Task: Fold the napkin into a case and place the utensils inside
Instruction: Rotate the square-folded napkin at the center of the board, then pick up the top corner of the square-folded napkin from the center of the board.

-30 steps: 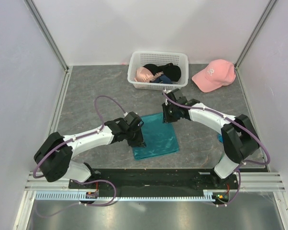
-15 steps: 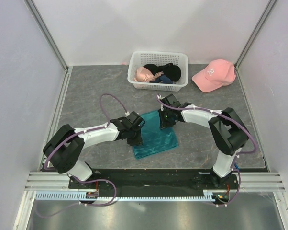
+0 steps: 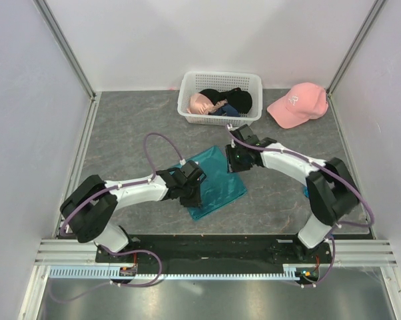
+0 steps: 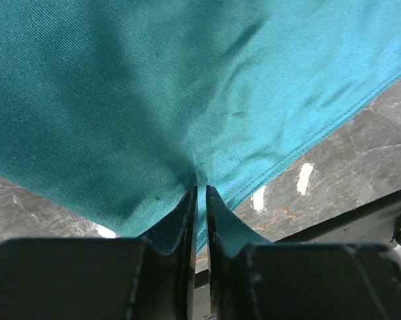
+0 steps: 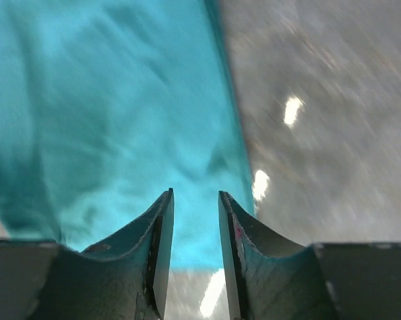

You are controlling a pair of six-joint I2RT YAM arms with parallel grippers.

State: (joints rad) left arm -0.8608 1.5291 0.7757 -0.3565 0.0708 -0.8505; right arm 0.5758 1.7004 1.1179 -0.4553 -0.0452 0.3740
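We are clenching our left gripper (image 4: 200, 190) on the napkin (image 4: 187, 87), which is lying spread ahead of its tips. Our right gripper (image 5: 195, 195) is hanging parted and empty above the napkin's edge.

Napkin (image 4: 154, 100) teal cloth, slight sheen; table (image 3: 120, 127) matt grey stone-look.

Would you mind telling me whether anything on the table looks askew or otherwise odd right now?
The teal-green cloth napkin lies skewed to the grey table's edges, and its fabric puckers into creases where the left arm's fingers pinch it. Nothing looks spilled or damaged.
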